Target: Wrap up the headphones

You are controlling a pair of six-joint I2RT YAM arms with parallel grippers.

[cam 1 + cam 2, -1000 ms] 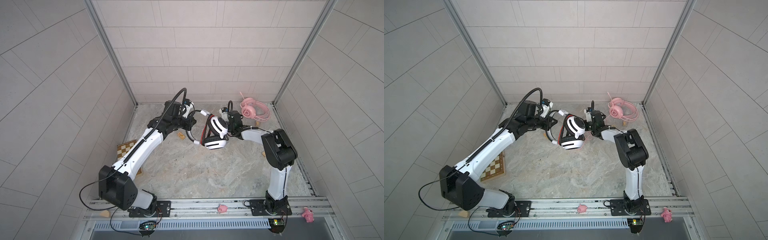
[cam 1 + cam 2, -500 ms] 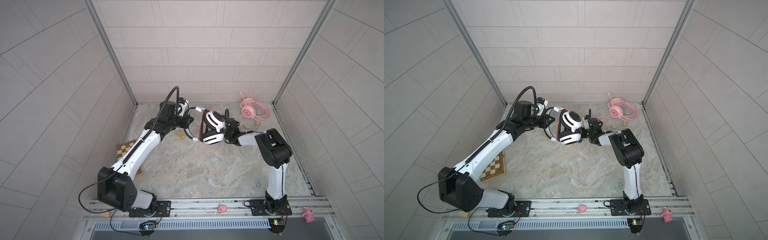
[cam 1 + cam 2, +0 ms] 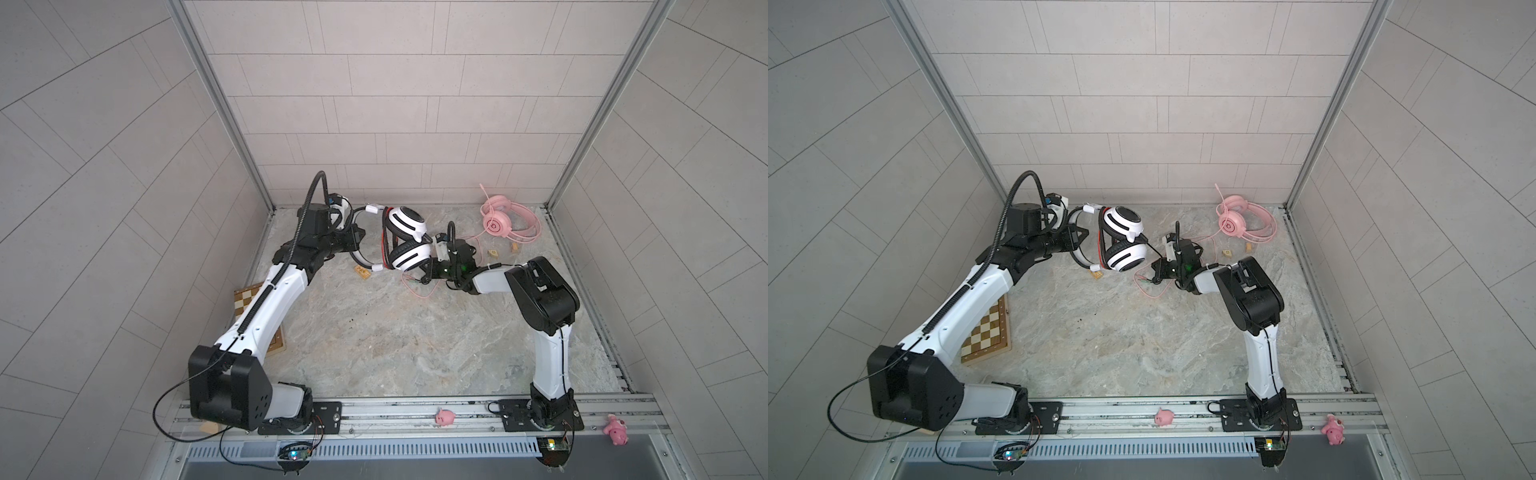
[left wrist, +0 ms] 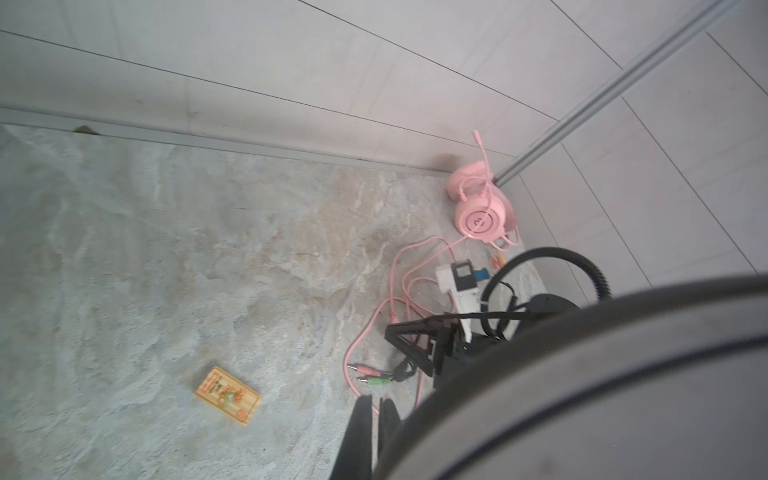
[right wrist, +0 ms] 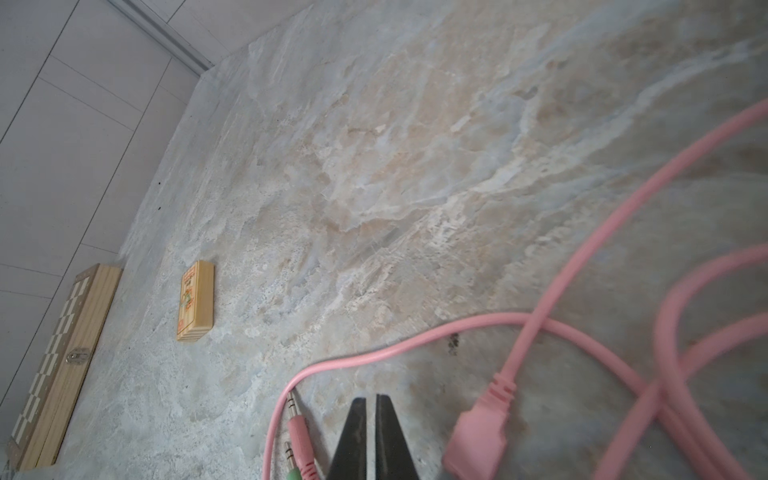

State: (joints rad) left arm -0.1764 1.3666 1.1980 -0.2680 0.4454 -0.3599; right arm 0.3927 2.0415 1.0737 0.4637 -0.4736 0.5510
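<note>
The white headphones [image 3: 409, 239] [image 3: 1124, 241] with black stripes hang above the floor at the back left. My left gripper [image 3: 356, 236] [image 3: 1079, 237] [image 4: 375, 402] is shut on their band [image 4: 582, 395], which fills the lower right of the left wrist view. A thin black cable runs from an ear cup towards my right gripper [image 3: 424, 277] [image 3: 1156, 275] [image 5: 371, 401]. That gripper sits low over the floor, shut, with nothing showing between its fingers. Pink and green plugs [image 5: 300, 436] [image 4: 370, 374] lie beside it. The pink headphones [image 3: 505, 218] [image 3: 1241, 222] [image 4: 482, 216] rest in the back right corner, their pink cable [image 5: 540, 332] looping under my right gripper.
A small wooden tile [image 3: 362, 272] [image 5: 196, 299] lies below the white headset. A folded chessboard [image 3: 988, 332] [image 5: 62, 365] lies by the left wall under my left arm. Two small wooden blocks [image 3: 493, 252] lie near the pink headset. Pink pig toys [image 3: 444, 417] lie on the front rail.
My left arm carried the white headphones towards the back left. My right gripper left the headset, dropped forward and left to the floor by the plugs, and shut.
</note>
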